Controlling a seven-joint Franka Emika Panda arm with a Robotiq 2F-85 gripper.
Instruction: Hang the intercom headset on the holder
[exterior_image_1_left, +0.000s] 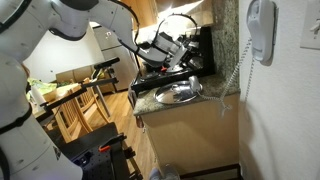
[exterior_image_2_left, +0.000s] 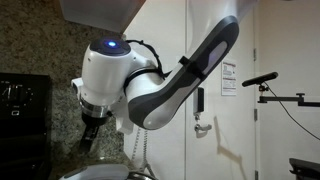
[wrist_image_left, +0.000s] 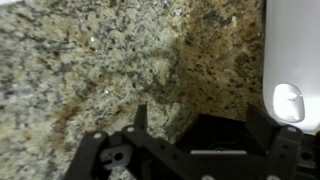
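On the white wall in an exterior view hangs a light-grey intercom unit (exterior_image_1_left: 262, 30). This is the holder, and the intercom headset lies off it, on a pot lid. A white coiled cord (exterior_image_1_left: 236, 68) runs from the holder's lower end down toward the counter. My gripper (exterior_image_1_left: 172, 50) hovers above the counter to the left of the unit, apart from it, and also shows low under the white arm (exterior_image_2_left: 90, 140). In the wrist view the gripper (wrist_image_left: 200, 125) is open and empty, facing a granite wall. A white plastic body (wrist_image_left: 292, 60) fills that view's right edge.
A round steel pot lid (exterior_image_1_left: 178, 93) sits on the granite counter (exterior_image_1_left: 215, 95) below the gripper. A flat white switch plate (exterior_image_1_left: 311, 35) is on the wall right of the unit. Wooden chairs (exterior_image_1_left: 95, 95) stand behind the arm. A camera stand (exterior_image_2_left: 270, 85) stands by the white wall.
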